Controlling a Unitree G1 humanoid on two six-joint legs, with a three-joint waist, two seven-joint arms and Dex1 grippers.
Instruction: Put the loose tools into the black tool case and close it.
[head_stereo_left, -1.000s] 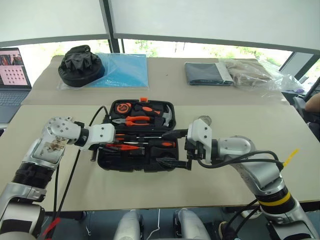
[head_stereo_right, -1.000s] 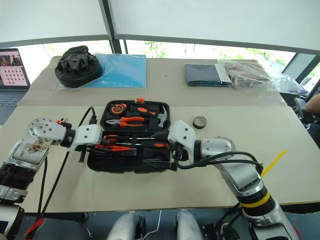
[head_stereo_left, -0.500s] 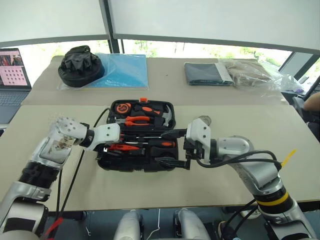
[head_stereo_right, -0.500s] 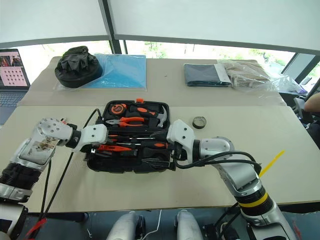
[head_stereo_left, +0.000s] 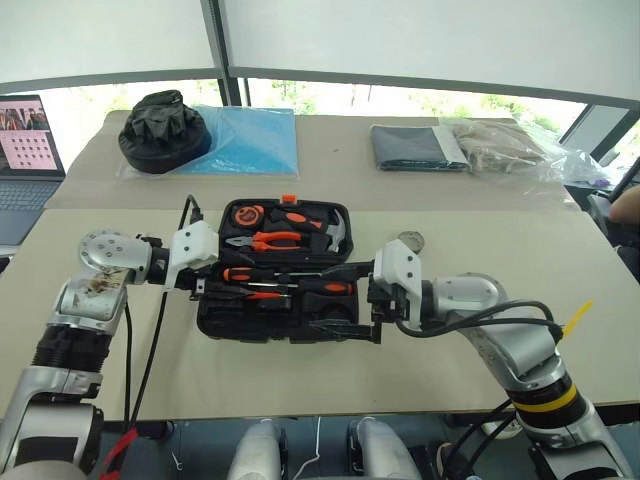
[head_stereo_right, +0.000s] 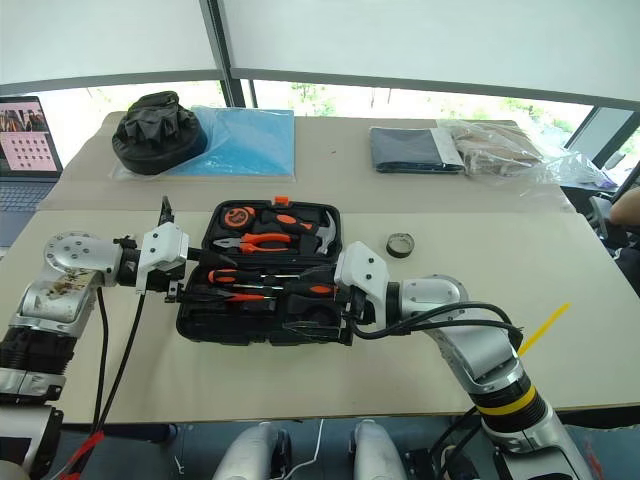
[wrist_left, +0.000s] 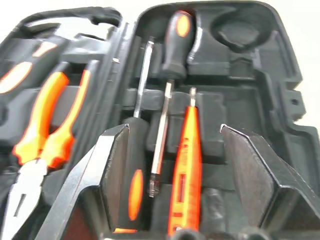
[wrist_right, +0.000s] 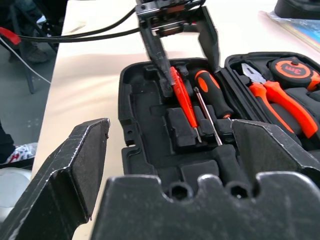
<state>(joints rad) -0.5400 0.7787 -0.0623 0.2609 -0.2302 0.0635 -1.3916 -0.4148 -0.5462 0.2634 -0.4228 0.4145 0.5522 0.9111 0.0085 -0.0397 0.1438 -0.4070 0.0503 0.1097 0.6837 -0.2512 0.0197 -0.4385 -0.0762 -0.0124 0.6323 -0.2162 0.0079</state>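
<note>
Two halves of the black tool case (head_stereo_left: 255, 328) lie open flat near the middle of the table (head_stereo_left: 560, 260), hinge running across, with the pliers, hammer and tape measure seated in the far half. My left gripper (wrist_left: 172, 131) hovers at the case's left end, fingers apart and empty, looking straight down the near half. My right gripper (wrist_right: 170, 125) stands wide and empty at the case's right end. The two black-and-orange-handled screwdrivers (head_stereo_left: 330, 288) lie lengthwise in their slots, the small slim orange screwdriver (wrist_left: 186, 165) alongside them; I cannot make out the utility knife. The small black tape roll (head_stereo_right: 399, 244) sits on the table just beside the case's right edge, behind my right arm, and the round recess (wrist_left: 239, 31) is bare, so I judge the roll goes there next. I'd lift the left fingers clear without nudging the seated shafts, take the roll across its rim, and press it flush before folding the lid.
</note>
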